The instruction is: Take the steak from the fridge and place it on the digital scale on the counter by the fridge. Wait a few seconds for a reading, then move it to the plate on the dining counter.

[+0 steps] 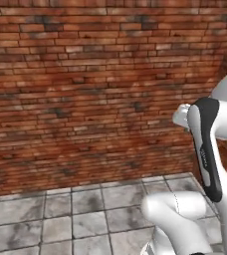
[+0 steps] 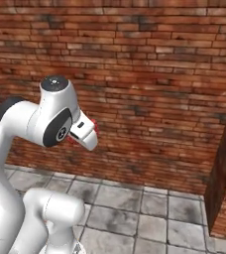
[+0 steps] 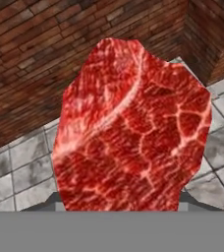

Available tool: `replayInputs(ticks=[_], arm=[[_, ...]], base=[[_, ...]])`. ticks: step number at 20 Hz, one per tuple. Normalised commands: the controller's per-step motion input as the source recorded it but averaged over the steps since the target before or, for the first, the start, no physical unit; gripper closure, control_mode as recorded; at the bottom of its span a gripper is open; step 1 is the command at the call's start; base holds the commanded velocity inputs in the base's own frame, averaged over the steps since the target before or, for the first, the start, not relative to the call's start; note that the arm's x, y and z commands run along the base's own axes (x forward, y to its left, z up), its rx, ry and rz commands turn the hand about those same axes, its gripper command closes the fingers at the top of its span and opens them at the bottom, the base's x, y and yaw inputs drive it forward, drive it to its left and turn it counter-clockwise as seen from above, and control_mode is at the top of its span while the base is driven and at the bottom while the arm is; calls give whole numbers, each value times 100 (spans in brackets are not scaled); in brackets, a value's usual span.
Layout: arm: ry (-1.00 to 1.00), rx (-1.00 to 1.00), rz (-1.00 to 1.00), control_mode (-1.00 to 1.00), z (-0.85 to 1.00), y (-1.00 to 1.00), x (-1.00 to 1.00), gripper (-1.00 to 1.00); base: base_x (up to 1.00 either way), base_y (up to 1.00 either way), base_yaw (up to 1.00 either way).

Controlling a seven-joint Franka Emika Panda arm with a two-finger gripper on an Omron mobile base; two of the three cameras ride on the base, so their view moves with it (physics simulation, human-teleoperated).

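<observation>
In the left base view the white arm (image 1: 207,149) rises before a brick wall (image 1: 85,89) above a grey tiled floor (image 1: 60,219). In the right base view the gripper (image 2: 85,133) shows a sliver of red at its tips. In the hand view the steak (image 3: 131,130) stands clamped in the gripper, directly ahead of it.

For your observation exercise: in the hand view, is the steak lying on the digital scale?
No. The steak hangs in front of the camera, with brick wall and grey floor tiles behind it.
</observation>
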Motion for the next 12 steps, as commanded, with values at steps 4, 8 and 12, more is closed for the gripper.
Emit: replayInputs(ticks=[4,8,12], arm=[[0,0,0,100,0,0,0,100],[0,0,0,100,0,0,0,100],[0,0,0,100,0,0,0,100]], base=[[100,0,26],[100,1,50],[73,0,75]])
